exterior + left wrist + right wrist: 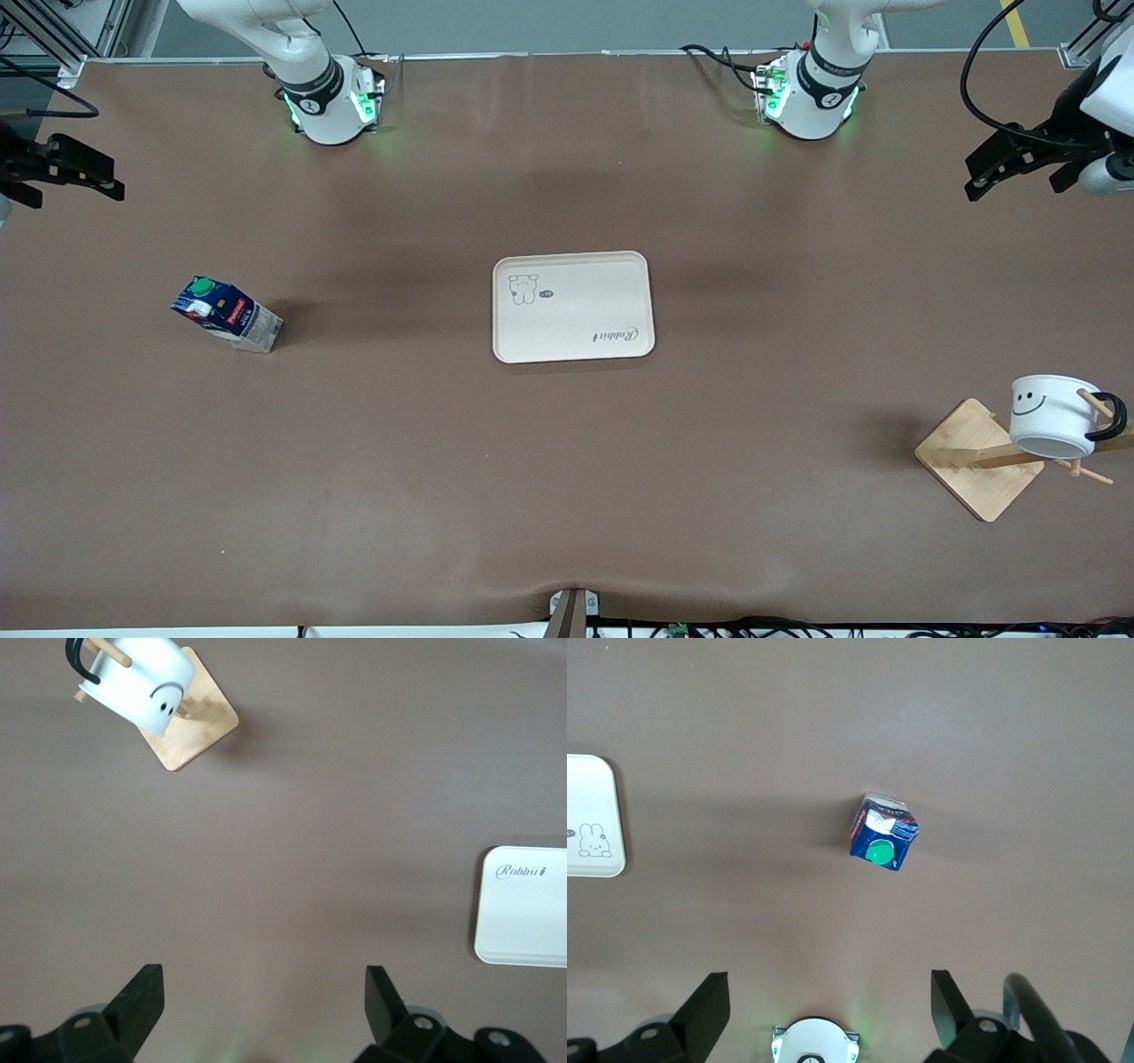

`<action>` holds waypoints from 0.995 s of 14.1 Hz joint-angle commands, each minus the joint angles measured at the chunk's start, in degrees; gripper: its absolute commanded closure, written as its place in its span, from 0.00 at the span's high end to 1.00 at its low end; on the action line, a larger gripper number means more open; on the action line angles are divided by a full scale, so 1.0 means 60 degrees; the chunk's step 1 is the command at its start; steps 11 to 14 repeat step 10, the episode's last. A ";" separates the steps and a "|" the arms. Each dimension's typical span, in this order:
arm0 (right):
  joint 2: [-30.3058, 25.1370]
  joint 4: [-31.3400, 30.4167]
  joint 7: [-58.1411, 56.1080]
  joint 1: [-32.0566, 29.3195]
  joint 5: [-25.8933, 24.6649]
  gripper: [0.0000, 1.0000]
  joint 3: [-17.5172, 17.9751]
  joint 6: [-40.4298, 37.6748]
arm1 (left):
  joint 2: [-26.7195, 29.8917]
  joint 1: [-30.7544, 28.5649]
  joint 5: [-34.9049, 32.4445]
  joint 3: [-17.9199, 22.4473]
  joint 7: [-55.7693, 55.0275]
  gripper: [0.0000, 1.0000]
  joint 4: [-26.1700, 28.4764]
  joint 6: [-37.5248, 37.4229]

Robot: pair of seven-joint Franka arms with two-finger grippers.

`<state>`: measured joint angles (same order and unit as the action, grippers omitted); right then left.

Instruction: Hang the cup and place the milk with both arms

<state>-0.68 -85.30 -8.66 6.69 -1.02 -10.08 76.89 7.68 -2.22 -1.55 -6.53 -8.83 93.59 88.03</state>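
The white cup (pixel 1052 416) with a black handle and smiley face hangs on a peg of the wooden rack (pixel 979 456) at the left arm's end of the table; it also shows in the left wrist view (pixel 142 682). The milk carton (pixel 227 315), dark blue with a green cap, stands at the right arm's end; it also shows in the right wrist view (pixel 883 833). My left gripper (pixel 982 177) is open and empty, high over the table edge at the left arm's end. My right gripper (pixel 111 182) is open and empty, high over the table edge at the right arm's end.
A cream tray (pixel 572 307) with a rabbit drawing lies flat at the table's middle; it also shows in the left wrist view (pixel 524 908) and the right wrist view (pixel 592 819). The arm bases (pixel 332 102) (pixel 808 97) stand along the edge farthest from the front camera.
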 commanded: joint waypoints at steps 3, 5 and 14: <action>-0.0194 -0.0197 -0.0168 -0.0119 -0.0196 1.00 0.0024 0.0091 | 0.0009 -0.0141 0.0010 0.0019 0.0109 1.00 -0.0130 0.0123; -0.0179 -0.0197 -0.0168 -0.0133 -0.0181 1.00 0.0024 0.0091 | -0.0137 -0.0157 -0.0106 0.0019 0.0240 1.00 -0.0276 0.0123; -0.0179 -0.0212 -0.0153 -0.0148 -0.0138 1.00 0.0009 0.0062 | -0.0284 -0.0142 -0.0107 0.0019 0.0431 1.00 -0.0614 0.0094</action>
